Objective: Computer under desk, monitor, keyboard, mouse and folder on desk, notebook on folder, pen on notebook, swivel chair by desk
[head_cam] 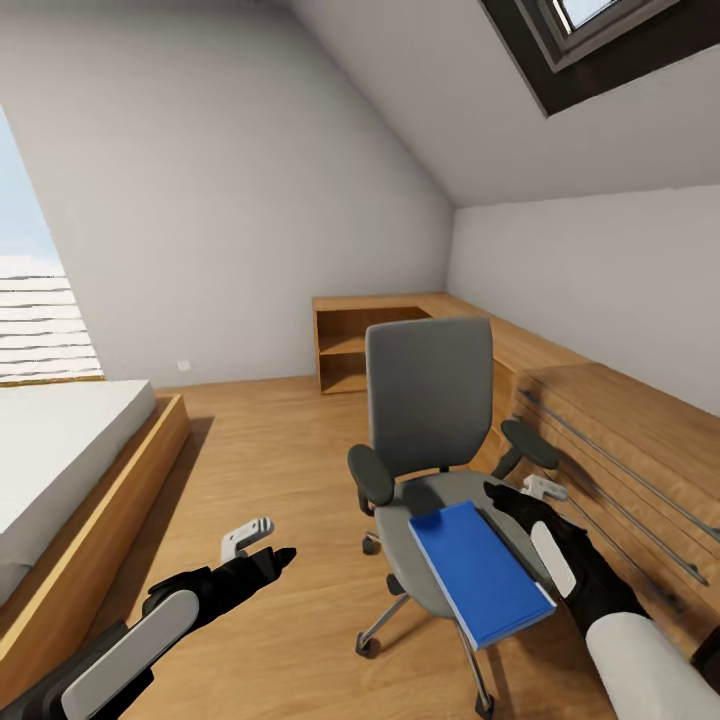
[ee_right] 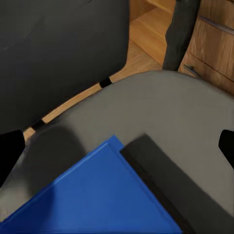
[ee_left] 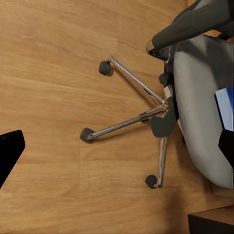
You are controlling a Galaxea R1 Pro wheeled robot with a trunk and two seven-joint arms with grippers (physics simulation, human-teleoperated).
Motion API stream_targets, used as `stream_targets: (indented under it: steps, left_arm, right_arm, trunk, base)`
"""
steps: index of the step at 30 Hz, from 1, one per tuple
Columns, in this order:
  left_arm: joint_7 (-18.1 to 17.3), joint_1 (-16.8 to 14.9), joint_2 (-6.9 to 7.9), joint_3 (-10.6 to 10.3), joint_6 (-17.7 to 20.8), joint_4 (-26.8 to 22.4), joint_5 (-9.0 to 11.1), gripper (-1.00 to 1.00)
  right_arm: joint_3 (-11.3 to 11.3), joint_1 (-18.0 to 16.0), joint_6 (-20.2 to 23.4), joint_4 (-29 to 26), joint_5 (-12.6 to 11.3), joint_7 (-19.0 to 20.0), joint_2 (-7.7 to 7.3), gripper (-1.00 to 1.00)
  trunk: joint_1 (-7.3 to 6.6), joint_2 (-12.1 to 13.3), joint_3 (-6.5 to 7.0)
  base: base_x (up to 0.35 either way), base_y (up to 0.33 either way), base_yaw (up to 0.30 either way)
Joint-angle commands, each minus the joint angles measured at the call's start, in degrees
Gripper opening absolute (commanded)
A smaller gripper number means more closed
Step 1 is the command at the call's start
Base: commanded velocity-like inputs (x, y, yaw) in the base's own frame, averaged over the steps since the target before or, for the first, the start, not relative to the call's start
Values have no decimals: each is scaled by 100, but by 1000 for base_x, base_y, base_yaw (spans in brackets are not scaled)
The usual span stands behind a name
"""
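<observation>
The grey swivel chair (head_cam: 430,395) stands on the oak floor with its back toward the far wall. A bright blue folder (head_cam: 480,575) lies flat on its seat (ee_right: 170,112), overhanging the front edge. My right gripper (head_cam: 522,492) hovers open just above the seat at the folder's (ee_right: 97,195) far corner, touching nothing. My left gripper (head_cam: 268,545) is open and empty over bare floor to the left of the chair, looking down on the chrome star base (ee_left: 146,114) and a strip of the folder (ee_left: 225,105). The desk, monitor, keyboard, mouse, notebook and pen are out of view.
An oak drawer unit with bar handles (head_cam: 620,440) runs close along the chair's right side. A low oak shelf (head_cam: 350,350) sits at the back wall. A bed in an oak frame (head_cam: 60,450) fills the left. Open floor (head_cam: 270,450) lies between bed and chair.
</observation>
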Motion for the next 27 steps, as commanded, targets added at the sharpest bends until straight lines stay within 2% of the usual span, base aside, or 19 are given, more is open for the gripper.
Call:
stream_targets:
  steps: [1,2,4,6,9,16,21,22,27]
  left_arm:
    - [36,-7,4,-9,2,-8,28,100]
    - [32,-7,4,-9,2,-8,27,100]
    - [27,-7,4,-9,2,-8,26,100]
    - [13,-7,4,-9,2,-8,25,100]
    - [-3,-7,4,-9,2,-8,27,100]
    - [-3,-7,4,-24,2,-8,33,100]
    - [7,-7,4,-83,2,-8,32,100]
    - [11,-7,4,-102,-2,-8,30,100]
    - [10,-7,4,-139,-2,-8,22,100]
  right_arm:
    - [2,125,120,-293,-59,-44,21,100]
    - [0,369,316,-832,-60,-85,79,100]
    - [-4,602,514,-1337,-66,-135,144,100]
    - [-12,1017,814,-2185,-92,-200,232,100]
    - [-19,1462,1009,-3047,-168,-233,280,100]
    - [-15,1688,1185,-3576,-398,-234,307,100]
    - [-14,1713,1199,-3746,-422,-235,474,100]
    - [-26,1748,1171,-3805,-412,-236,554,100]
    - [-43,1750,1142,-3780,-410,-236,557,100]
  trunk:
    - [-1,-1,-6]
    - [-1,-1,-6]
    - [-1,-1,-6]
    - [-1,-1,-6]
    - [-1,-1,-6]
    - [-1,-1,-6]
    - [-1,-1,-6]
    - [-1,-1,-5]
    - [-1,-1,4]
  base:
    - [0,0,0]
    - [0,0,0]
    - [0,0,0]
    - [0,0,0]
    - [0,0,0]
    - [0,0,0]
    - [0,0,0]
    - [0,249,-96]
    - [21,300,-229]
